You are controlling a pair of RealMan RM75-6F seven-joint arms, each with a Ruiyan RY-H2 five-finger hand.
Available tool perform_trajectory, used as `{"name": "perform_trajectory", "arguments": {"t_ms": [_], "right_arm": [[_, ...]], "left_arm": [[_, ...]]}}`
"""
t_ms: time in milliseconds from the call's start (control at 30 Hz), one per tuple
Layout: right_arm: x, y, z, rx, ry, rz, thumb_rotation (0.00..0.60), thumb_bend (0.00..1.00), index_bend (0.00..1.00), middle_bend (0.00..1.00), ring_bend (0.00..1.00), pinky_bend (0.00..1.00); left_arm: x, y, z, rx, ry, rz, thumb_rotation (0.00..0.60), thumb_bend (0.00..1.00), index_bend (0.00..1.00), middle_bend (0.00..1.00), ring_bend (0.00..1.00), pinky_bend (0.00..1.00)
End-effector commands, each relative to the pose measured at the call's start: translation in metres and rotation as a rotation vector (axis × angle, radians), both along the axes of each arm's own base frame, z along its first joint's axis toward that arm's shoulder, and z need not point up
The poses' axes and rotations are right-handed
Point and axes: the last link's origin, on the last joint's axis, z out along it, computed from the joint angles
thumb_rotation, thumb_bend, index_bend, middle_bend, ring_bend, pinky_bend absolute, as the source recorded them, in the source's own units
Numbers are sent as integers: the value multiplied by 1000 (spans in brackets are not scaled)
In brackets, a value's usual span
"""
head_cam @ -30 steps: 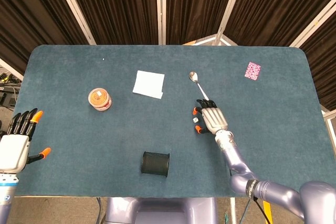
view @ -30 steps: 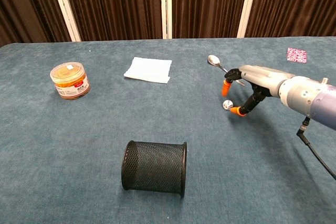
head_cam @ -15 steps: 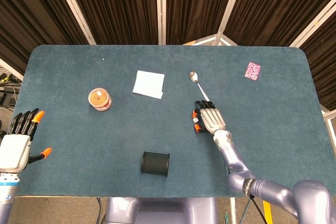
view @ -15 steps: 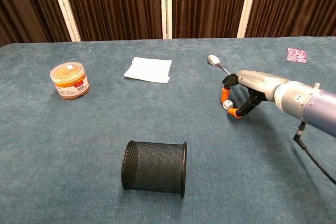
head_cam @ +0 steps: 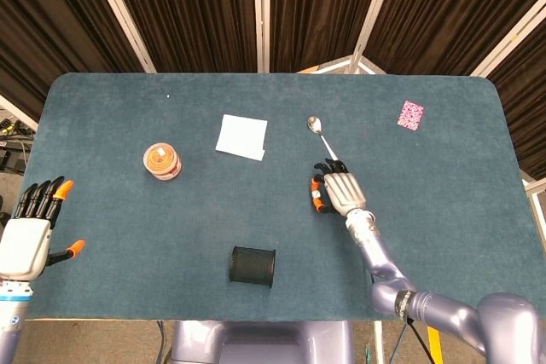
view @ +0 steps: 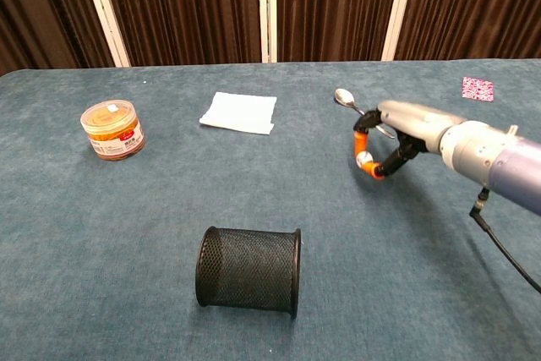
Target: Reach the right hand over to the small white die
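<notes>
We find the small white die (view: pixel 364 158) right of the table's (head_cam: pixel 444 210) middle, just nearer to us than the handle end of the spoon (head_cam: pixel 320 131) and well apart from the black mesh cup (view: pixel 248 270) lying on its side near the front edge. Our right hand (view: pixel 382 145) has it pinched between two orange-tipped fingertips (view: pixel 361 135); in the chest view the die sits between those tips and seems slightly raised off the cloth, though we cannot be sure of that. From above, it shows between the fingertips.

We judge the die light, rigid and smooth-faced, so it needs little force but could squirt out of rounded tips if squeezed off-centre. We would take it on two opposite flat faces, tips square to them.

Our left hand (head_cam: pixel 30 234) hovers off the table's near left corner, fingers spread, holding nothing.
</notes>
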Motion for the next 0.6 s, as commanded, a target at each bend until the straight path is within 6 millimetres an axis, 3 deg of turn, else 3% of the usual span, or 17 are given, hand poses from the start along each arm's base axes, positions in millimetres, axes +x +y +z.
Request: {"name": "perform_trajectory", "arguments": {"t_ms": [33, 200, 333, 600], "right_arm": [[12, 2, 23, -55, -16, 57, 600, 359, 551, 162, 0, 0], [20, 0, 51, -117, -24, 80, 600, 351, 521, 144, 0, 0], [20, 3, 79, -166, -23, 70, 600, 302, 391, 77, 0, 0], [10, 25, 104, -207, 13, 59, 600, 254, 314, 32, 0, 0]], "left_arm": [[0, 0, 0, 1, 0, -1, 600, 43, 0, 0, 0, 0], [1, 0, 0, 0, 2, -2, 600, 43, 0, 0, 0, 0], [2, -1, 0, 0, 2, -7, 600, 43, 0, 0, 0, 0], [6, -4, 1, 5, -3, -25, 600, 43, 0, 0, 0, 0]]}}
